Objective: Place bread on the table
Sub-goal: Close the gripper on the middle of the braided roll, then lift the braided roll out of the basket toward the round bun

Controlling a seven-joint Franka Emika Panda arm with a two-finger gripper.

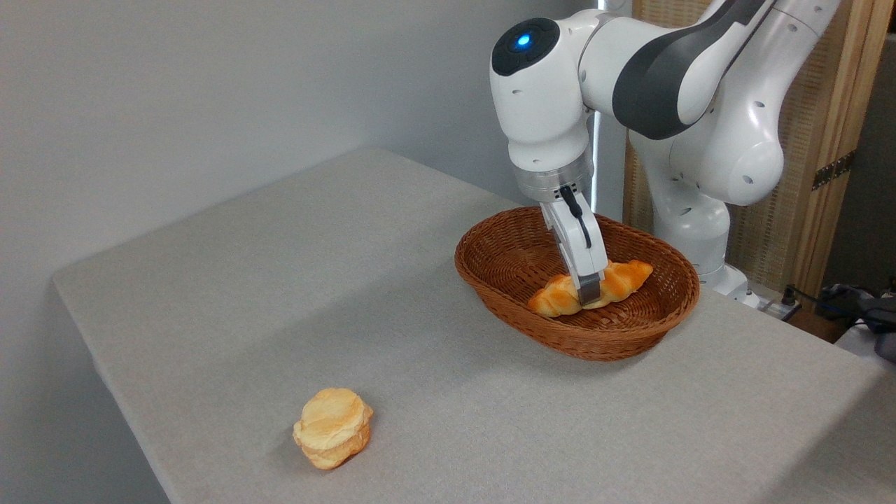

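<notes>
My hand (590, 292) down inside wicker basket (504, 297), near finger across middle of bread (619, 278); far finger hidden, so cannot tell if closed on it or just around it. Bread lies crosswise on basket floor, tapered ends showing either side of finger. Basket sits on grey counter (294, 280), far right. Round pale bun (332, 427) alone near front edge, well apart.

one bread (616, 280), one bun (333, 427), one basket (490, 269), one table (315, 280)
</notes>
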